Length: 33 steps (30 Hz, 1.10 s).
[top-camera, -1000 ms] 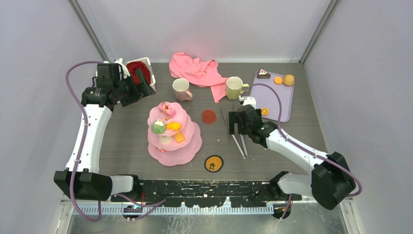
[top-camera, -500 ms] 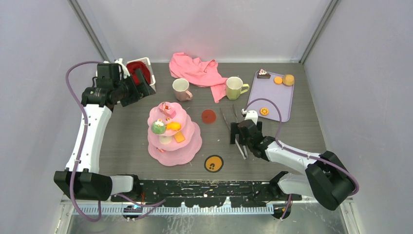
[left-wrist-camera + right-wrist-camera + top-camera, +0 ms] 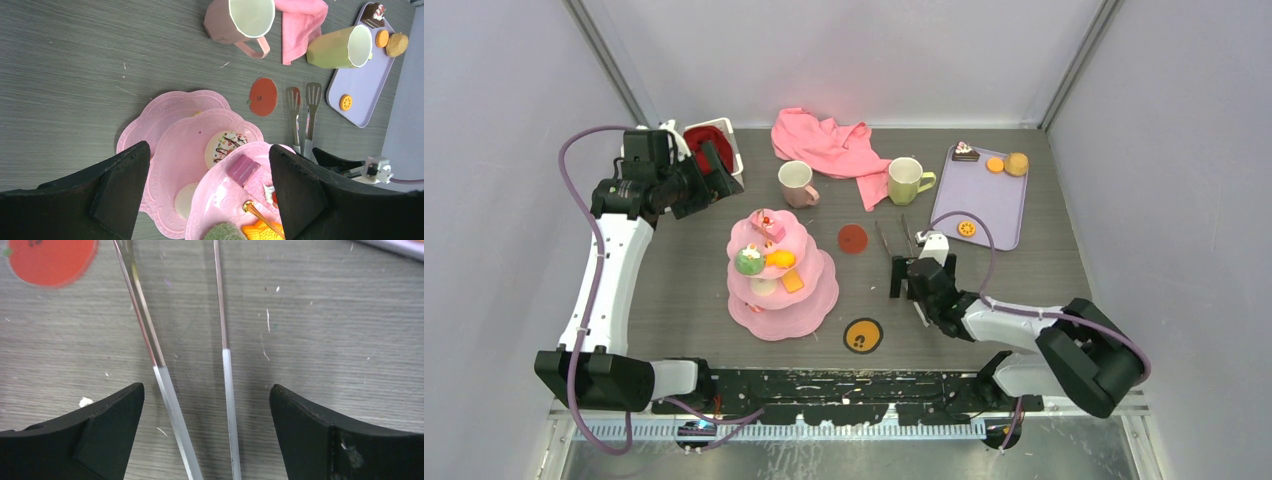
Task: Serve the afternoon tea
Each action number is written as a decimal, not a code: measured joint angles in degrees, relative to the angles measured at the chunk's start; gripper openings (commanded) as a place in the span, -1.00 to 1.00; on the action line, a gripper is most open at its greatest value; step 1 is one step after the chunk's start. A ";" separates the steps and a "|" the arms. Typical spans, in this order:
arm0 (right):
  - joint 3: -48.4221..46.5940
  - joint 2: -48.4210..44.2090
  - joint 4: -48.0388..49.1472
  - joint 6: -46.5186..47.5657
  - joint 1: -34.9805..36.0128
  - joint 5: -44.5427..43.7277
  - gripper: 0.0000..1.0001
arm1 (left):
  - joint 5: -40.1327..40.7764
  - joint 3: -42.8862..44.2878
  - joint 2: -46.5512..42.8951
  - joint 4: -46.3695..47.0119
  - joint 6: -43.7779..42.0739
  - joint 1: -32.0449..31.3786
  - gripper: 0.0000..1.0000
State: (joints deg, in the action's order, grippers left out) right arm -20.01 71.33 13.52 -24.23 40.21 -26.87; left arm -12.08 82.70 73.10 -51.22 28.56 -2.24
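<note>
The pink three-tier cake stand stands left of centre with a green ball, an orange fish and a pink cake slice on its tiers. The pale pink mug and yellow-green mug stand behind it. Metal tongs lie on the table. My right gripper is low over them, open, with both tong arms between its fingers and untouched. My left gripper hangs open and empty at the back left, and its wrist view looks down on the stand.
A purple tray at the back right holds a chocolate cake slice, cookies and an orange slice. A pink cloth and a white basket sit at the back. A red disc and a yellow disc lie on the table.
My right gripper has drawn back toward the near edge along the tongs and dropped lower over their arms. The left arm has not moved.
</note>
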 measured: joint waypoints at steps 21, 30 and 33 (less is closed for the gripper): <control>2.27 5.31 6.10 -2.67 6.69 -9.16 -0.54 | 0.00 0.28 1.57 0.00 -0.02 0.00 0.76; 0.15 -1.88 -1.75 4.87 6.73 -2.05 -0.96 | 0.02 0.28 1.57 0.00 -0.04 0.00 0.76; -5.01 -6.97 -8.79 7.15 6.75 -0.39 -0.99 | 0.00 0.28 1.57 0.02 -0.04 0.00 0.76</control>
State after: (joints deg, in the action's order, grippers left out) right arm -25.02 64.36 4.73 -17.08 46.96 -27.27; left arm -12.08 82.98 74.67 -51.20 28.51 -2.24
